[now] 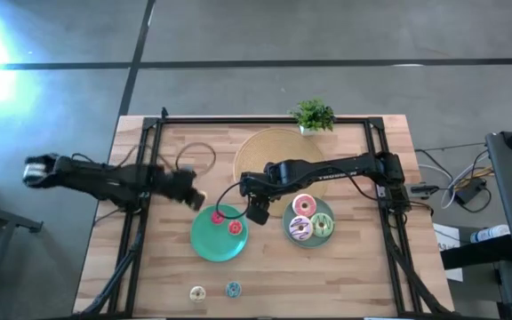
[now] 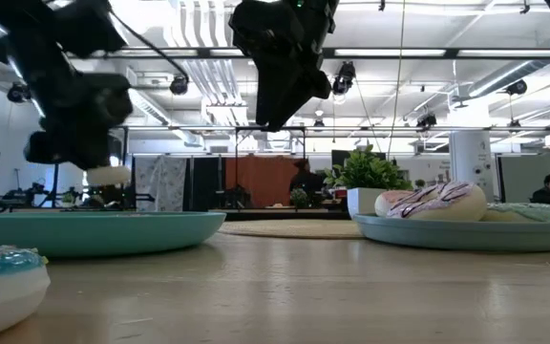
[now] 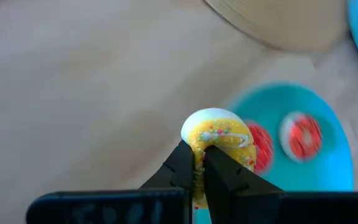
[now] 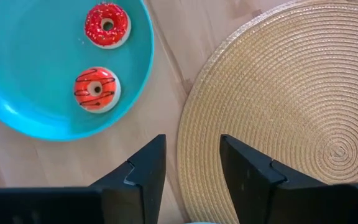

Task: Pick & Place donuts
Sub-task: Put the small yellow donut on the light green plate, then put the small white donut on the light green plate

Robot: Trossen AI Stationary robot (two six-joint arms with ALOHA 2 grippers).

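Donut transport is the step in hand: the left gripper [image 3: 199, 163] pinches a yellow mini donut [image 3: 219, 138] above the wood beside the teal plate [image 1: 204, 244], which already carries two red minis. Next, carry it over the plate and release. The right gripper [image 4: 192, 158] hovers empty, fingers spread, between the plates.

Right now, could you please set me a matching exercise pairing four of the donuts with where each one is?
Donuts:
1. yellow mini donut
2. red mini donut
3. pink donut
4. teal mini donut

Places:
A. bare table, near edge
B. grey-blue plate
C. held in the left gripper
D. teal plate

Pairs: 1-C, 2-D, 3-B, 4-A
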